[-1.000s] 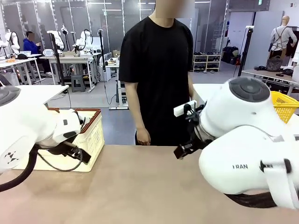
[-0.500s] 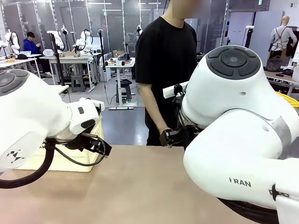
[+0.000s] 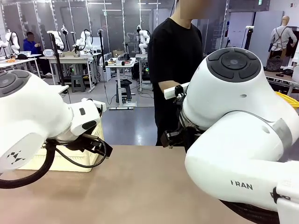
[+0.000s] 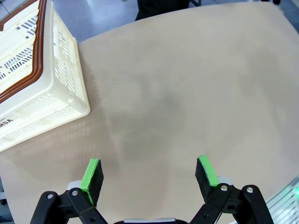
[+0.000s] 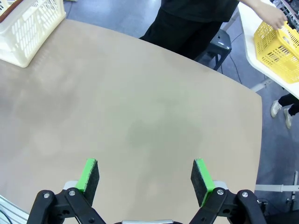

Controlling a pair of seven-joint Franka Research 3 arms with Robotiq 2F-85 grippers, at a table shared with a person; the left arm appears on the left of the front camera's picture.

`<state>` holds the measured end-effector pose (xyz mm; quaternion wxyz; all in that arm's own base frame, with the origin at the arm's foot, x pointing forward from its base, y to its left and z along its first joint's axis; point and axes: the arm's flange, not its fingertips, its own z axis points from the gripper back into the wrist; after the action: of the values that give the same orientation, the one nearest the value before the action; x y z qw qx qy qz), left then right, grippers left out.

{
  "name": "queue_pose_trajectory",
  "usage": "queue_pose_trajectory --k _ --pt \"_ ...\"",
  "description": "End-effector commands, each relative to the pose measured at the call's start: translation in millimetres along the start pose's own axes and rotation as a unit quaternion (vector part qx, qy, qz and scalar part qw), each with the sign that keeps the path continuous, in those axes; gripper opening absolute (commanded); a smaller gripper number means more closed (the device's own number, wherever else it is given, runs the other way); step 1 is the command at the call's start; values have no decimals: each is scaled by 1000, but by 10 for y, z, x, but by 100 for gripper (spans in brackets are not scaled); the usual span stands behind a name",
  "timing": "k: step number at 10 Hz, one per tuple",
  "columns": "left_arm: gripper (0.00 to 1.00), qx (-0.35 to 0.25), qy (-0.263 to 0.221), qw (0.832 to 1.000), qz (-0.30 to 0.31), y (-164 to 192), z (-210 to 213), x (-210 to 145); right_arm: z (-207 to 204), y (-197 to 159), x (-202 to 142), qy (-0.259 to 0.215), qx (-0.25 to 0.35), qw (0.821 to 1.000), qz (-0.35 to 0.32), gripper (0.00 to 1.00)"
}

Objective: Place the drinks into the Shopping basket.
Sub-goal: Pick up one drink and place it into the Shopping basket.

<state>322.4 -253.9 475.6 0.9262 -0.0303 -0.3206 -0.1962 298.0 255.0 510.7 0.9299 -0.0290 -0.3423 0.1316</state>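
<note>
Cream slotted Shopping basket [image 4: 53, 91] w/ brown-red rim, upright on table, robot's L side

A bare tan table [image 3: 140, 186] takes the near ground. Past its far edge lies a grey floor [image 3: 128, 123]. At 10 o'clock stand white tables [image 3: 70, 59] with a stool [image 3: 77, 81] under them. Near 12 o'clock is a small wheeled cart [image 3: 122, 84]. Dark-framed glass partitions [image 3: 112, 23] close the back. At 2 o'clock a black pole [image 3: 246, 46] rises. The light is bright and even.
</note>
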Motion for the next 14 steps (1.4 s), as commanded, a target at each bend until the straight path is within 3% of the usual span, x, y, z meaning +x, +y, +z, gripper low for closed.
queue_pose_trajectory --k 1,2,6,10,14 --pt "100 -3 0 1000 2 -14 6 -1 0 3 -1 0 0 1000 0 100" --pt "100 0 0 1000 0 0 0 0 -126 -51 7 13 22 998 53 100" --pt "100 66 26 997 35 667 -274 -354 -591 -612 -164 68 10 997 20 100" --pt "100 58 123 987 89 1231 -707 -873 -1058 -1165 -390 148 23 986 -79 100" --pt "100 58 81 989 106 1694 -833 -1122 -1320 -1425 -590 161 35 980 -109 100"
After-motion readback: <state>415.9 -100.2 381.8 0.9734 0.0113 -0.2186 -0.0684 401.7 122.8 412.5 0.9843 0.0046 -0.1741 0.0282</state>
